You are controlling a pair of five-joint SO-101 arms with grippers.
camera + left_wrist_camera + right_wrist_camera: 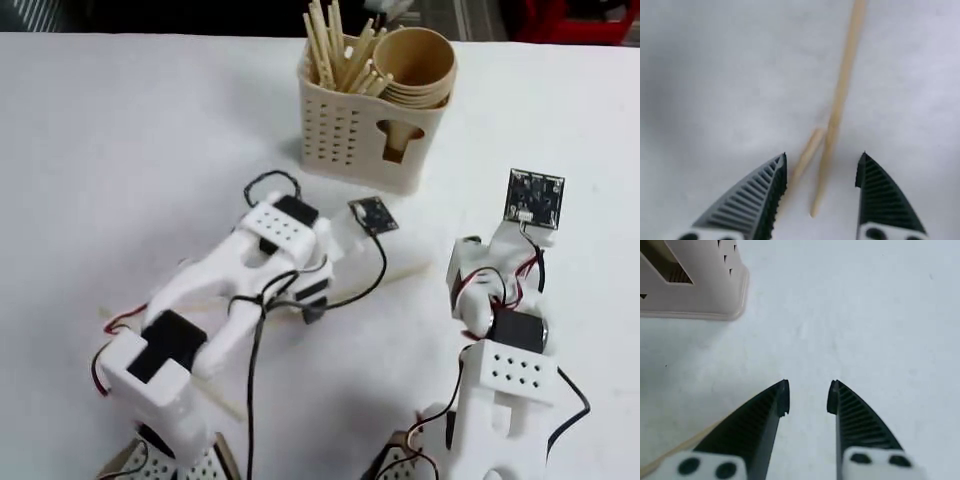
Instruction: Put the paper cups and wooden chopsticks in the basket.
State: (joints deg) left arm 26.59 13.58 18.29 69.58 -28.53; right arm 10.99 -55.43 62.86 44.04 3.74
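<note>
The cream perforated basket (350, 135) stands at the back of the table, holding several wooden chopsticks (338, 50) upright and stacked paper cups (415, 62). Besides one nearer the front, two loose chopsticks lie on the white table, a long one (842, 90) and a shorter one (807, 150) touching it. My left gripper (822, 159) hangs open just above their near ends, one finger on each side. The long chopstick (400, 274) sticks out from under the left arm (285, 245). My right gripper (808, 391) is open over bare table, with the basket's corner (705, 290) beyond it.
The right arm (490, 290) stands right of the loose chopsticks, its camera board (535, 195) toward the basket. Cables loop around the left arm. A pale stick end (665, 460) lies beside the right gripper's finger. White table stretches free to the far left and right.
</note>
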